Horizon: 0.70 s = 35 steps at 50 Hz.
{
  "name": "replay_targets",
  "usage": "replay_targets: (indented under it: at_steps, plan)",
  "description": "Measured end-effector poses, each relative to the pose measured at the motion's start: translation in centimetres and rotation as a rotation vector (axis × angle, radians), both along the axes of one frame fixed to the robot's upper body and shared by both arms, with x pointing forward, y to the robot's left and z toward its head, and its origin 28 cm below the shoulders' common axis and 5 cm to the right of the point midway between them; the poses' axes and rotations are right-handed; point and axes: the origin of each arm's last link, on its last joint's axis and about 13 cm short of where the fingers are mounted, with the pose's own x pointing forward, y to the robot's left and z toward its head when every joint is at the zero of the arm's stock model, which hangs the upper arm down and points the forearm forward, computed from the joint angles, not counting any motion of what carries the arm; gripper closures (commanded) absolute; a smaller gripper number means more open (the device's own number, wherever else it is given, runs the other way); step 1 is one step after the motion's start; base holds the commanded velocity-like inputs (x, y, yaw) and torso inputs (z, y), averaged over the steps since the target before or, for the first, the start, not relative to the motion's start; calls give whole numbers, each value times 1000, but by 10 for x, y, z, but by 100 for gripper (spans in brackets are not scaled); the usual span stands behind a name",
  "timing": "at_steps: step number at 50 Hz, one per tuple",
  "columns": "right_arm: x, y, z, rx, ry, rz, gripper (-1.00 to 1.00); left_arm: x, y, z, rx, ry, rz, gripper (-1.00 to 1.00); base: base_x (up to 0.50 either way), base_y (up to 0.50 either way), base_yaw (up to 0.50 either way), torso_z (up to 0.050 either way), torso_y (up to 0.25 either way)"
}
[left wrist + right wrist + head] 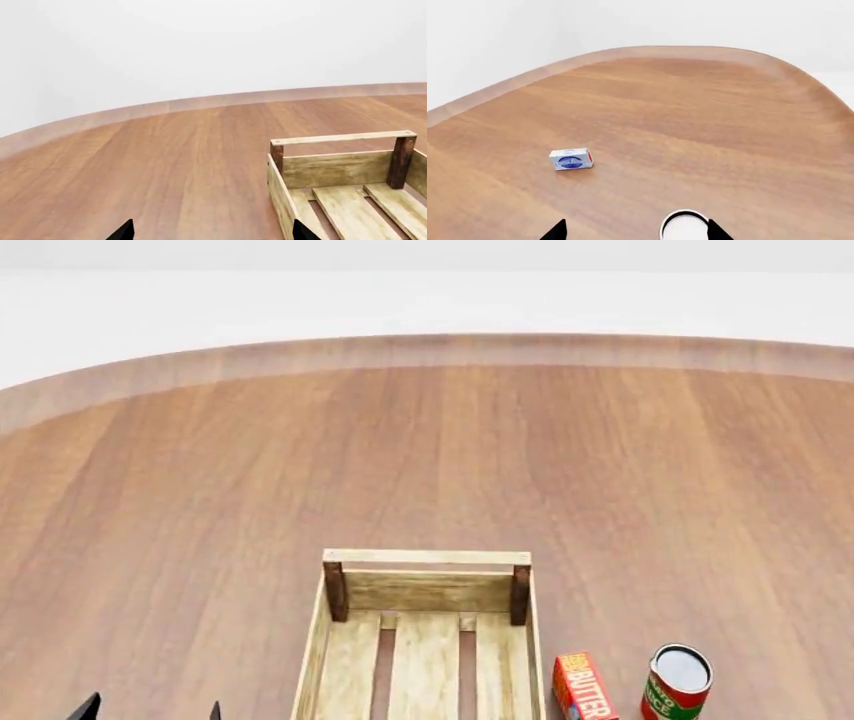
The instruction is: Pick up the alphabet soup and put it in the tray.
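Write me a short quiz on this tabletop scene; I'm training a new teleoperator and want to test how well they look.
1. True or false: the red-and-green can lies on its side.
2. In the head view, what stands between the tray and that can? A) a butter box B) a bowl C) a bottle
3. Fill in: the left pincer has its jaws ___.

Key: 1 false, it stands upright; 2 A; 3 open.
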Motion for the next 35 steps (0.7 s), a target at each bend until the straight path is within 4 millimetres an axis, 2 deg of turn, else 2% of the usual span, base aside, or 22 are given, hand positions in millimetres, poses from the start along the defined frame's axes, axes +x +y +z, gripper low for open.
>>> replay_targets:
  at_steps: [13,35]
  plan:
    - [-2,-11,-5,15,13,-65,-100,0,0,0,-1,4,2,-100,0,0,0,0,0]
    - [0,-29,-19,109,64,-76,-100,0,0,0,-1,5,3,-100,0,0,0,0,0]
